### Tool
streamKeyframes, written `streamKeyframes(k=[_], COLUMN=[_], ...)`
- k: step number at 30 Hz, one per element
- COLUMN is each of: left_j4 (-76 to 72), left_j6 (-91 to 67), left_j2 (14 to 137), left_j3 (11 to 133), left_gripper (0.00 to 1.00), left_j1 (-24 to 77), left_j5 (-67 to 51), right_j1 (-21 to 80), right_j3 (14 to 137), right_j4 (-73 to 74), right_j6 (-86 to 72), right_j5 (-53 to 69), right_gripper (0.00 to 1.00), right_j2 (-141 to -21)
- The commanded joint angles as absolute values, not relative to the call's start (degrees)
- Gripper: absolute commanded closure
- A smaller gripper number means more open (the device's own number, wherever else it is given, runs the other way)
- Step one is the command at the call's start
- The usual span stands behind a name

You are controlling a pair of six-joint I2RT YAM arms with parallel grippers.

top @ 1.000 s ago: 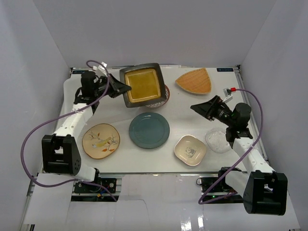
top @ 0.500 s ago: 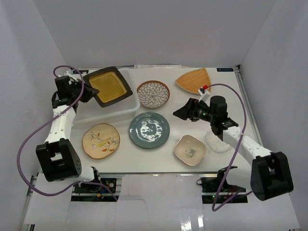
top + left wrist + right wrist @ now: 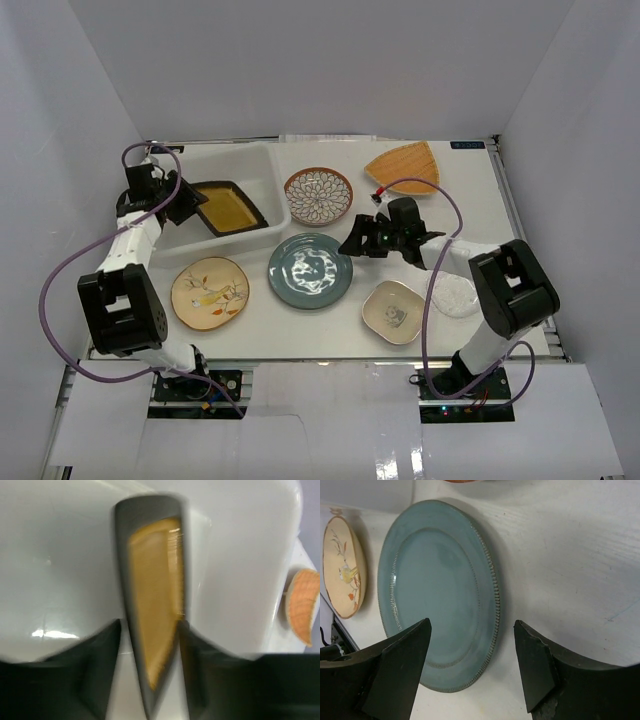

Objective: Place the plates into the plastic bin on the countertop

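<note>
The black-and-amber square plate [image 3: 228,207] lies tilted inside the white plastic bin [image 3: 215,150] at the back left of the countertop [image 3: 470,200]. My left gripper [image 3: 185,200] is open at the plate's near corner. In the left wrist view that corner [image 3: 155,605] sits between the parted fingers, with gaps showing. My right gripper [image 3: 350,240] is open and low over the right rim of the teal plate [image 3: 309,270]. In the right wrist view the fingers [image 3: 402,665] straddle that rim [image 3: 492,605] without touching it.
A petal-patterned plate [image 3: 318,195] sits just right of the bin. An orange fan-shaped plate [image 3: 403,168] is at the back right. A cream painted plate [image 3: 209,290], a small cream square plate [image 3: 395,311] and a clear glass plate [image 3: 452,293] lie along the front.
The left arm swung left and lowered the square plate into the bin, then opened its jaws. The right arm reached left to the teal plate's rim, its jaws narrowing a little.
</note>
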State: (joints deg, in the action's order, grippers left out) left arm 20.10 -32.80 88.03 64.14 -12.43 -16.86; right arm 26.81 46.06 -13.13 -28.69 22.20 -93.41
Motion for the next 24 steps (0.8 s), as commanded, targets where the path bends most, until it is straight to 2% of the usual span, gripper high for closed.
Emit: streamKeyframes(k=[1,5,6,13,17,18,19,21,22,24], left_j4=[16.61,16.61,16.52,16.26,16.35,16.35,16.35,18.0,18.8,21.09], left_j6=[-32.34,-32.87,-32.96,-34.72,-35.24,-35.59,-35.42,-34.9,-34.2,-33.75], left_j2=[85.43,84.03,83.5,75.69,69.27,66.91,65.84,63.21,62.5,60.74], left_j3=[65.66,65.3,65.22,61.97,59.42,58.28,57.92,56.96,56.52,55.2], left_gripper=[0.34,0.04,0.02,0.02,0.02,0.02,0.02,0.02,0.02,0.02], left_j1=[-12.3,-12.3,-12.22,-12.22,-9.95,-8.97,-7.75,-3.62,-1.95,3.33], left_j5=[-16.26,-17.66,-17.84,-20.13,-22.49,-23.37,-25.47,-27.33,-28.64,-29.7], right_j1=[27.6,27.51,27.51,27.51,27.42,27.33,27.07,26.55,25.76,24.88], right_j3=[48.25,47.2,46.85,42.81,40.26,39.82,39.29,36.48,35.6,33.14], right_j4=[-16.95,-20.3,-20.82,-28.82,-34.27,-36.71,-38.39,-45.39,-46.4,-48.07], right_j6=[-29.0,-32.42,-32.78,-38.58,-42.79,-43.85,-46.55,-49.82,-52.1,-53.34], right_j5=[22.23,23.03,23.11,28.3,30.76,31.81,32.51,33.92,34.19,34.54], right_gripper=[0.27,0.27,0.28,0.41,0.54,0.59,0.7,0.79,0.89,0.92], right_j2=[-96.58,-99.66,-100.63,-104.59,-106.78,-107.66,-107.93,-107.58,-106.97,-103.99])
